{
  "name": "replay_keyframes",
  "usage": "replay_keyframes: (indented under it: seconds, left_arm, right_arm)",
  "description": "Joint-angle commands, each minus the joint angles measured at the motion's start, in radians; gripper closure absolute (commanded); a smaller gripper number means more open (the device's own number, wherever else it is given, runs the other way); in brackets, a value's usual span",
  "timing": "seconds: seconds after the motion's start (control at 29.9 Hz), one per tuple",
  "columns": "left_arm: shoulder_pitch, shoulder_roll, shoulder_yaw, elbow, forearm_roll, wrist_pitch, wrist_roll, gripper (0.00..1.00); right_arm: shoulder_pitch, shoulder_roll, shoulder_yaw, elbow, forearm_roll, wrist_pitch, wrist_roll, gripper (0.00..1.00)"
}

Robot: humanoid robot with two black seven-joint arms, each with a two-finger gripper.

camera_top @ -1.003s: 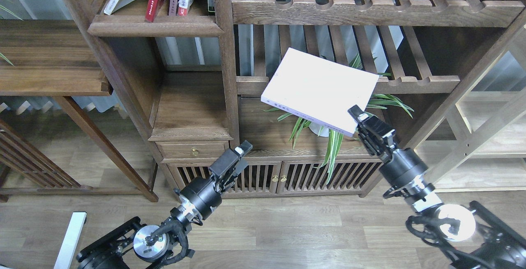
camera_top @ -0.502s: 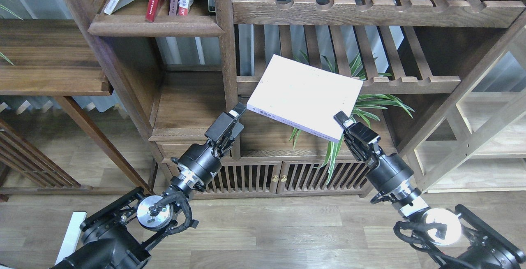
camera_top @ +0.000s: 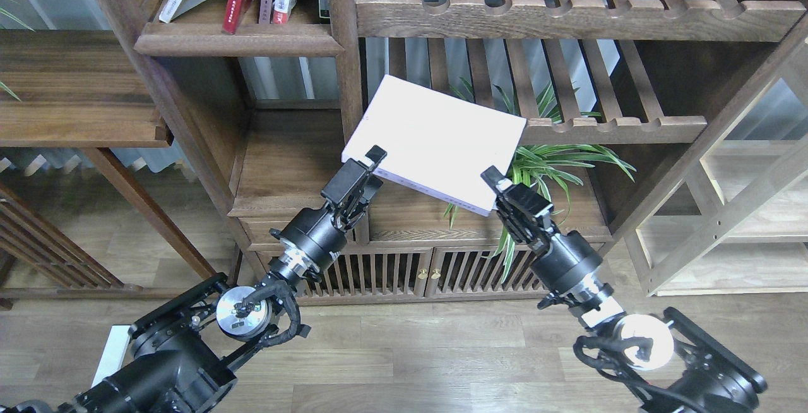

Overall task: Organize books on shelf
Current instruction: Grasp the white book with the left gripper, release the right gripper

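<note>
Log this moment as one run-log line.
right gripper: shut on thick pale book | left gripper: at book's near-left corner, grip unclear | book: airborne

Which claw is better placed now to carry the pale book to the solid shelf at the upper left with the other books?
Probably the left claw. It is at the pale book's left corner, on the side nearer the solid shelf. The right claw grips the book's opposite, lower right corner, farther away.
</note>
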Motion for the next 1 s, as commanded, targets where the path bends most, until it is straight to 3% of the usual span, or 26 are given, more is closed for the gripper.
replay_keyframes:
  seconds: [0.0, 0.3, 0.43, 0.97]
  left_arm:
    - [-0.013, 0.000, -0.001, 0.000, 0.000, 0.000, 0.000, 0.02]
    - [-0.016, 0.000, 0.000, 0.000, 0.000, 0.000, -0.002, 0.02]
    - [-0.016, 0.000, -0.001, 0.000, 0.000, 0.000, -0.003, 0.12]
    - [-0.038, 0.000, 0.002, 0.002, 0.001, 0.000, -0.005, 0.12]
  right_arm:
    - [0.000, 0.005, -0.037, 0.000, -0.006, 0.000, 0.000, 0.99]
    - [-0.011, 0.032, -0.050, 0.000, -0.034, 0.000, 0.000, 0.99]
    - [-0.012, 0.032, -0.050, 0.000, -0.034, 0.000, 0.000, 0.99]
    - [-0.012, 0.043, -0.057, 0.000, -0.038, 0.000, -0.006, 0.99]
